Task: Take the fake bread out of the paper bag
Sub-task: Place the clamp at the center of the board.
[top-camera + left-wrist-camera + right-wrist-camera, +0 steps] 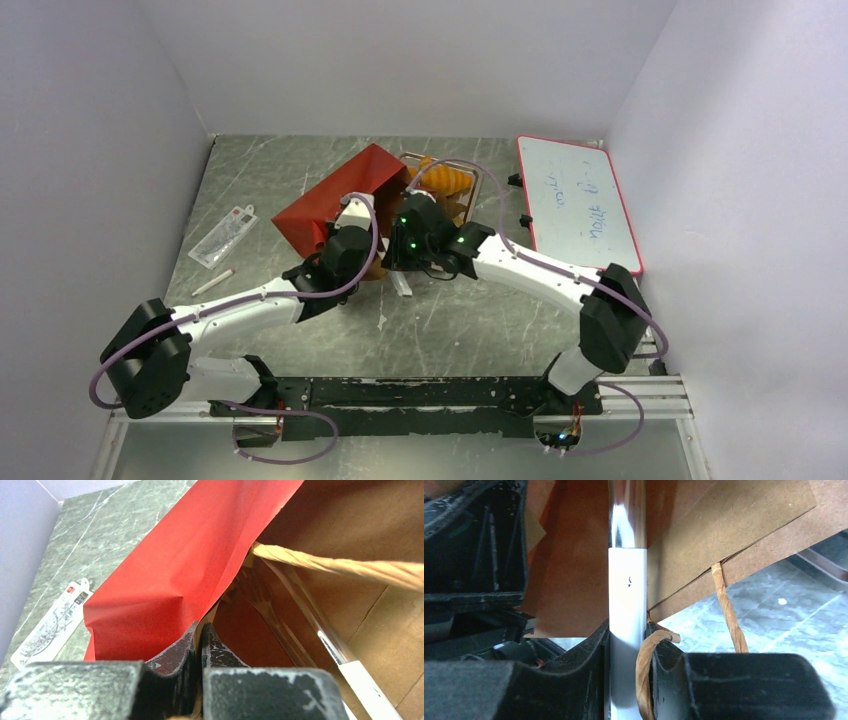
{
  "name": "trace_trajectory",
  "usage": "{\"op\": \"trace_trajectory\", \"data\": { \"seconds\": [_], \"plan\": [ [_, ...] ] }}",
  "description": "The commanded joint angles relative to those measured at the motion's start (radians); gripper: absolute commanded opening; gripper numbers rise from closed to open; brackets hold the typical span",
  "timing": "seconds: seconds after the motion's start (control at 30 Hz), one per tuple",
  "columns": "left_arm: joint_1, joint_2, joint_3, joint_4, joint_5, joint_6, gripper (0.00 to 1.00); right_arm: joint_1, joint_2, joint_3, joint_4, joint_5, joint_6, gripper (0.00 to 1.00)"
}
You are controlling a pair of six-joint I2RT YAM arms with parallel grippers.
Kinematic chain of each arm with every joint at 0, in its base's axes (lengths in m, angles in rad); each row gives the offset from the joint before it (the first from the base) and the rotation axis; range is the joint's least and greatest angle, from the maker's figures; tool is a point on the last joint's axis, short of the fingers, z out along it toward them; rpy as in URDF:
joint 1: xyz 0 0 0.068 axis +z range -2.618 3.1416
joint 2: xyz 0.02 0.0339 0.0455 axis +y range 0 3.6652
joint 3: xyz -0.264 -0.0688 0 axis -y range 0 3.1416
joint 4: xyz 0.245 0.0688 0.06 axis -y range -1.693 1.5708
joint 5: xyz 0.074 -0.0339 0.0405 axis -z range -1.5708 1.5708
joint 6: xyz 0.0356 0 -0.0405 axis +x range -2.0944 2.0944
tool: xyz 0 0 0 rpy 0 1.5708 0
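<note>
Left gripper (200, 639) is pinched tight on the rim of the rust-red paper bag (170, 575); the thin paper may tear. Right gripper (628, 640) clamps a white-handled metal utensil (627, 580), with the tan twisted-cord handle (646, 665) caught alongside, so pulling could drag the bag.

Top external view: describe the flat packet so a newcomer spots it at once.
On the grey marbled table, look left of the red paper bag. The packet lies flat there, pale and oblong with a red mark at one end; the white stick nearby is thinner.

Fake bread (445, 180) partly behind right arm (530, 270)
</note>
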Motion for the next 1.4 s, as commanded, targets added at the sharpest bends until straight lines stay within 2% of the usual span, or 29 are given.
{"op": "trace_trajectory", "data": {
  "seconds": [0.0,0.3,0.4,0.57,0.73,1.03,1.37],
  "plan": [
    [-0.007,-0.003,-0.014,0.017,-0.072,0.017,0.07,0.019,0.055,0.097,-0.191,0.158,-0.130,0.20],
    [-0.009,-0.005,0.025,0.017,-0.112,0.036,0.07,0.098,0.105,0.164,-0.291,0.287,-0.174,0.20],
    [-0.002,-0.005,0.020,0.060,-0.173,0.094,0.07,0.139,0.073,0.154,-0.250,0.299,-0.184,0.19],
    [0.044,0.006,0.014,0.138,-0.196,0.179,0.07,0.164,0.005,0.140,-0.236,0.323,-0.160,0.19],
    [0.129,-0.003,0.002,0.162,-0.170,0.189,0.07,0.180,-0.129,0.091,-0.197,0.301,-0.146,0.19],
    [0.219,0.013,0.073,0.213,-0.140,0.311,0.07,0.186,-0.300,0.011,-0.166,0.239,-0.119,0.19],
    [0.250,-0.012,0.100,0.303,-0.159,0.448,0.07,0.186,-0.348,-0.019,-0.106,0.211,-0.154,0.20]
  ]
}}
